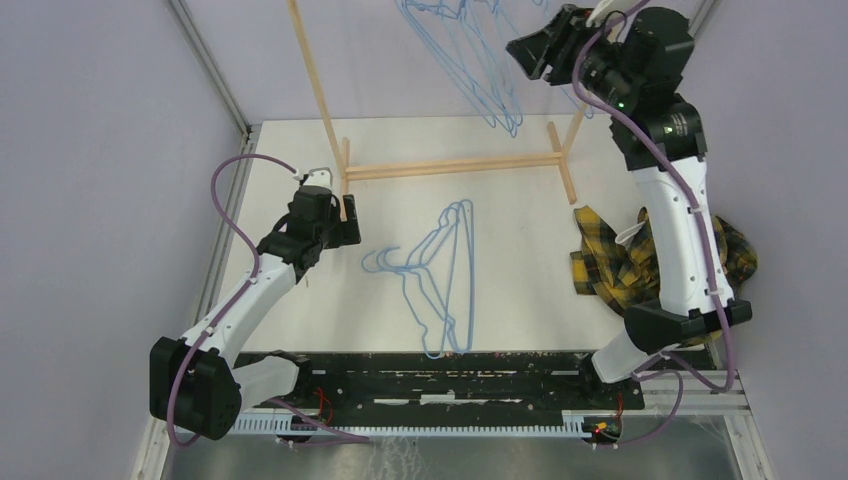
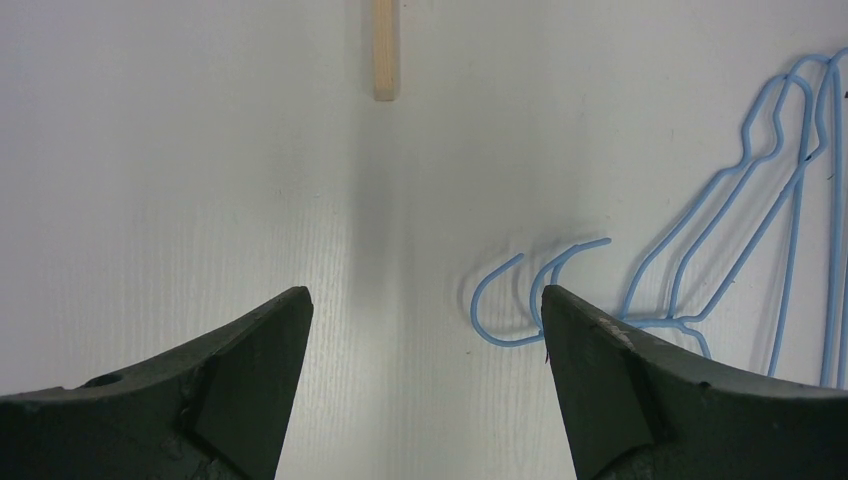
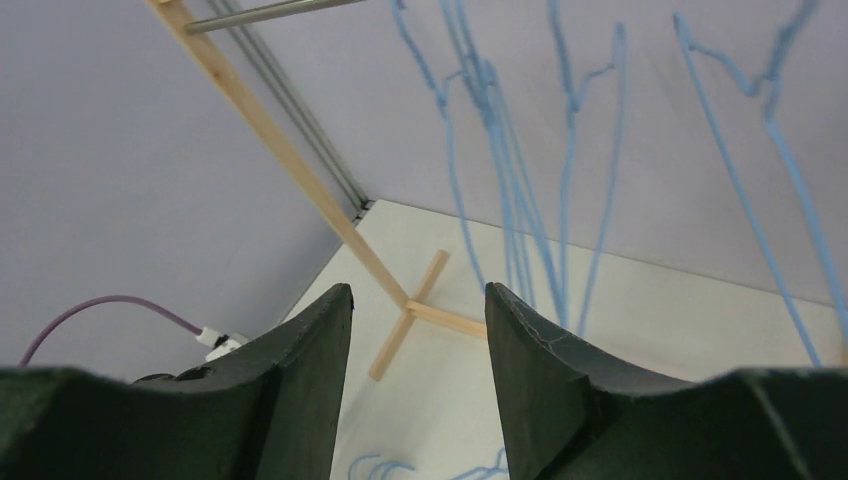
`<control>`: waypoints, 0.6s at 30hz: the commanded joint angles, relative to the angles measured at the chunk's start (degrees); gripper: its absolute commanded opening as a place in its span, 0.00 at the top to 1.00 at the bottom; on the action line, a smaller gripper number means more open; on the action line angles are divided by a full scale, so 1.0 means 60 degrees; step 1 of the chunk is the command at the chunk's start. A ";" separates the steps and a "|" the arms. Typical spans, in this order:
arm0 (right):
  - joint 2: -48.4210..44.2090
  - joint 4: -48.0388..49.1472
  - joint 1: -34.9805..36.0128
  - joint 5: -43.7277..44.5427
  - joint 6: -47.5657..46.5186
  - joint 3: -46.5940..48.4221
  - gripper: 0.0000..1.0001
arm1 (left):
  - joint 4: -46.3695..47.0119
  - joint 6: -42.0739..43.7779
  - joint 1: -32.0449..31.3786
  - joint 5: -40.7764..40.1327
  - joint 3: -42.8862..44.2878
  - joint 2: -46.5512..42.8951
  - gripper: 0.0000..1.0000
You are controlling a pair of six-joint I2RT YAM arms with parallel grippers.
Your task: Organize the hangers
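Several light-blue wire hangers (image 1: 462,270) lie stacked on the white table, hooks pointing left. More hangers (image 1: 497,100) hang from the wooden rack at the back. My left gripper (image 1: 350,215) is open and empty, low over the table just left of the lying hangers. In the left wrist view its right fingertip (image 2: 570,320) is next to the hooks (image 2: 476,305). My right gripper (image 1: 530,45) is open and empty, raised high beside the hanging hangers (image 3: 512,215). The lying hooks (image 3: 385,465) show far below it.
The wooden rack has a slanted pole (image 1: 315,80) and a base bar (image 1: 450,165) on the table's far side. A foot of the rack (image 2: 385,50) lies ahead of the left gripper. A yellow-black plaid cloth (image 1: 610,255) is bunched at the right, behind the right arm.
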 commanded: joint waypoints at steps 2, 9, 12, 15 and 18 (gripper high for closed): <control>0.1359 0.0531 0.1176 -0.0410 -0.0430 0.1546 0.41 | 0.0285 -0.0219 -0.0008 -0.0126 0.0157 -0.0118 0.09; 0.2887 0.1885 0.2441 -0.0097 -0.0922 0.2517 0.37 | 0.0311 -0.0108 -0.0010 -0.0129 0.0227 -0.0177 0.09; 0.3492 0.2392 0.2927 0.0018 -0.1297 0.2940 0.36 | 0.0339 -0.0153 -0.0010 -0.0038 0.0205 -0.0200 0.09; 0.3700 0.3471 0.3307 0.0677 -0.1585 0.2541 0.32 | 0.0348 -0.0160 -0.0010 0.0024 0.0198 -0.0220 0.09; 0.4310 0.3803 0.3462 0.1425 -0.1768 0.3057 0.28 | 0.0348 -0.0163 -0.0010 0.0051 0.0164 -0.0285 0.09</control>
